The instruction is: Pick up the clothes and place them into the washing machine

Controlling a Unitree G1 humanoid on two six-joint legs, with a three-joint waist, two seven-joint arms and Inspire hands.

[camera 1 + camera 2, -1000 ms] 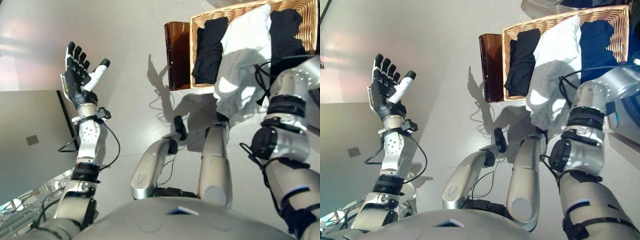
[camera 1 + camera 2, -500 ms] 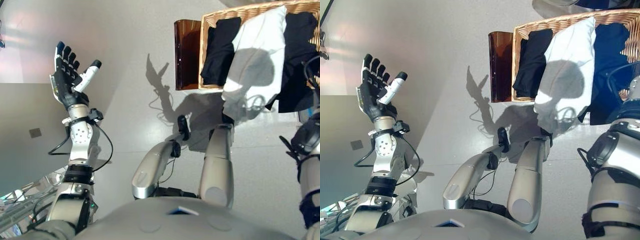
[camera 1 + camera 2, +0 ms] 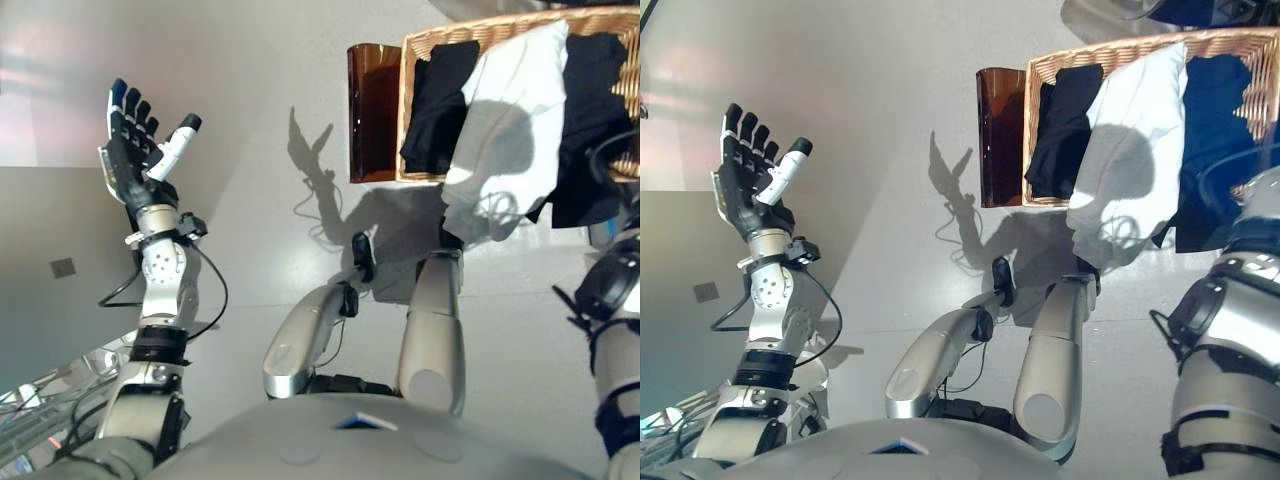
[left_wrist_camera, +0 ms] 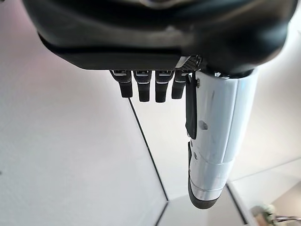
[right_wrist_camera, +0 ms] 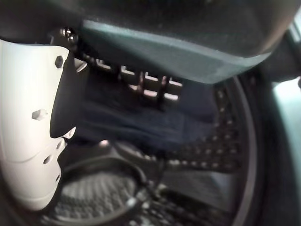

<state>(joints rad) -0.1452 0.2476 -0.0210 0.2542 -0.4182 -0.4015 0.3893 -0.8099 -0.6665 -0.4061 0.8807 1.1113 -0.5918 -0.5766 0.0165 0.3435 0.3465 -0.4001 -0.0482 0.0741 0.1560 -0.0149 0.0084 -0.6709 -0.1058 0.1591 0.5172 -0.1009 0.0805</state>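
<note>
Step in hand: judged a drop-off. The right hand [image 5: 33,127] is at the mouth of the washing machine drum [image 5: 221,155], with a dark blue garment [image 5: 136,127] between hand and drum.
How to do it well: carry the cloth well past the drum's rim before letting go, so nothing hangs over the lip; let the fingers go slack only once the bulk is inside, then draw straight back so no fold comes out with the hand.
Right hand: shows only in its wrist view; the white-covered thumb sits at the left of that frame, the fingers are short stubs at top centre. Whether they are curled on the cloth or slack I cannot tell.
Garment against fingers: it lies just past the fingertips and beside the thumb, filling the frame's middle; touching or apart, not readable. The perforated drum wall lies beyond it, lower right.
Left hand [image 3: 140,150]: upper left of the head views, raised, fingers straight and apart, empty, idle.
Clothes still to fetch: wicker basket [image 3: 415,45], upper right, holds a black garment [image 3: 435,100], a white garment [image 3: 505,120] draped over the near rim, and a dark one [image 3: 590,110] at the right.
Beside basket: brown bin [image 3: 368,110], touching its left side.
</note>
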